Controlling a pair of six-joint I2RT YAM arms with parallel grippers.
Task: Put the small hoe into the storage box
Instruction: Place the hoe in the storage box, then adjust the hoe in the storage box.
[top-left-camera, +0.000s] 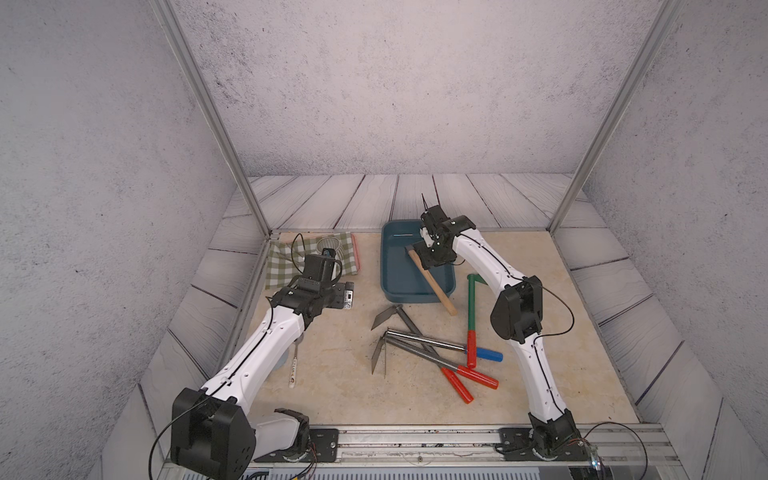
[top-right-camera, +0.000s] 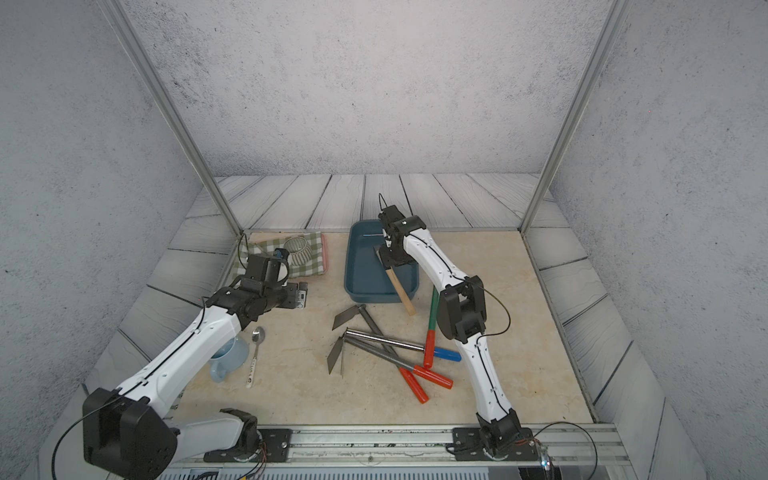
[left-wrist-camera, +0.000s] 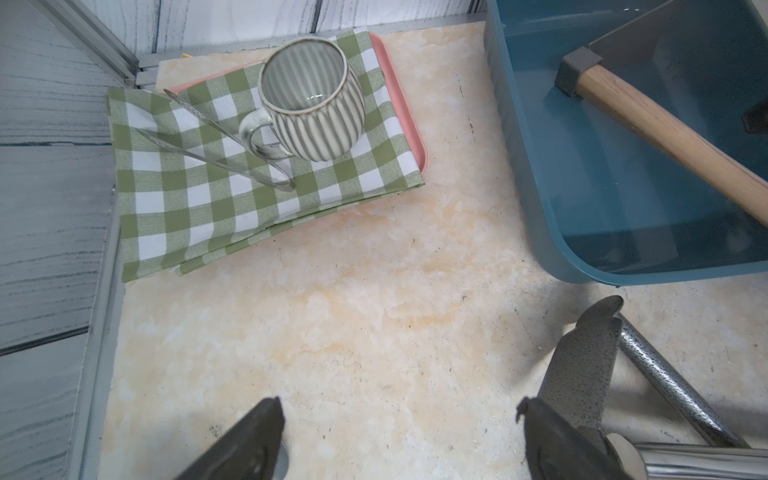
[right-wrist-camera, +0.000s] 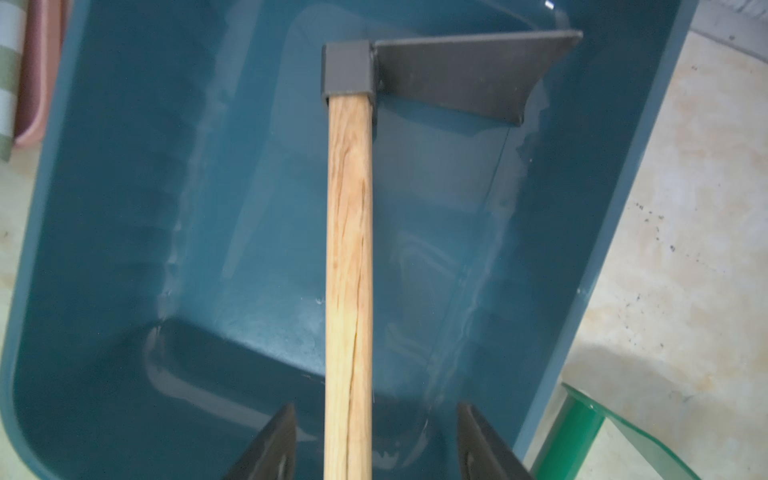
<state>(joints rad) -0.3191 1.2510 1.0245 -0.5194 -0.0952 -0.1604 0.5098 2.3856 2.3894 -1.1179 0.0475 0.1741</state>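
Note:
The small hoe (top-left-camera: 436, 286) has a wooden handle and a dark metal blade. Its blade end lies inside the dark teal storage box (top-left-camera: 388, 270) and its handle end sticks out over the near rim. The right wrist view shows the small hoe (right-wrist-camera: 349, 249) on the storage box (right-wrist-camera: 104, 208) floor. My right gripper (right-wrist-camera: 376, 409) is open just above the handle, with a gap on each side. In a top view my left gripper (top-left-camera: 345, 296) hovers over the table left of the box. It is open and empty (left-wrist-camera: 399, 401).
Several metal-handled hoes (top-left-camera: 428, 345) with red and blue grips lie crossed in front of the box, and a green-handled one (top-left-camera: 471, 303) lies beside my right arm. A striped mug (left-wrist-camera: 311, 99) and tongs (left-wrist-camera: 208, 158) sit on a checked cloth (left-wrist-camera: 187, 208). A blue cup (top-right-camera: 228, 357) and spoon (top-right-camera: 254, 357) lie near the left arm.

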